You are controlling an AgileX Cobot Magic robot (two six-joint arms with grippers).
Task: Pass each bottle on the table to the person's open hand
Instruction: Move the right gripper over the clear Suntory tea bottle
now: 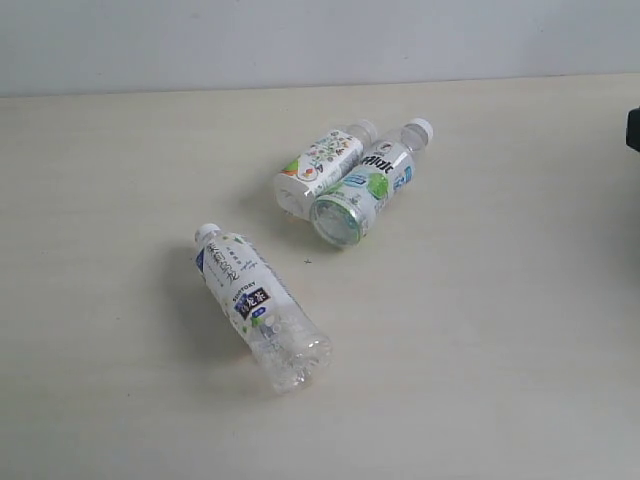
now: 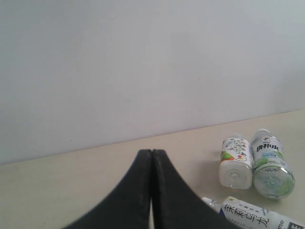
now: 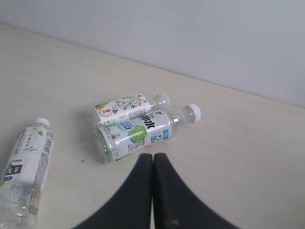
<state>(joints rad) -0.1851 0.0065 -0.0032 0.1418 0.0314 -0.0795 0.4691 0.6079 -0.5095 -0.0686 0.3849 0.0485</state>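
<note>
My left gripper (image 2: 151, 153) and right gripper (image 3: 153, 156): both pressed together, empty. On the table (image 1: 480, 350), green-label bottle (image 3: 136, 135) touches white-label bottle (image 3: 125, 106) just ahead of right gripper; blue-label bottle (image 3: 26, 162) lies aside. Open hand unseen, perhaps off-frame. All three remain.

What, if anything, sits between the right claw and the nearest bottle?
Nothing visible does. Only bare table lies between the shut right gripper and the green-labelled bottle, which lies on its side against the white-labelled bottle.
</note>
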